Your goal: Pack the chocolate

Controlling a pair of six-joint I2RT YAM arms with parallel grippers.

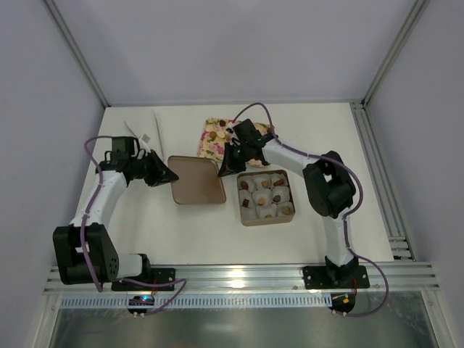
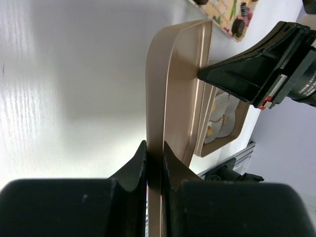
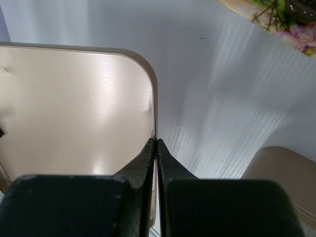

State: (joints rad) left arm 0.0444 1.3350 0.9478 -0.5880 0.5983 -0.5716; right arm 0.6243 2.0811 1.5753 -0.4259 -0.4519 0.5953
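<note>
A tan box lid (image 1: 197, 180) is held between both grippers just left of the tan box (image 1: 250, 217). The box holds white paper cups with chocolate pieces, tan (image 1: 262, 197) and dark brown (image 1: 246, 201). My left gripper (image 1: 172, 176) is shut on the lid's left rim; the left wrist view shows its fingers (image 2: 154, 153) pinching the lid's rim (image 2: 185, 89). My right gripper (image 1: 226, 168) is shut on the lid's right rim, and in the right wrist view it (image 3: 156, 143) grips the lid's edge (image 3: 74, 113). The lid is slightly raised.
A floral cream tray (image 1: 216, 138) lies behind the lid at the back, with dark chocolate pieces (image 2: 238, 25) on it. A white paper sheet (image 1: 145, 127) lies at the back left. The aluminium rail (image 1: 232, 279) runs along the near edge.
</note>
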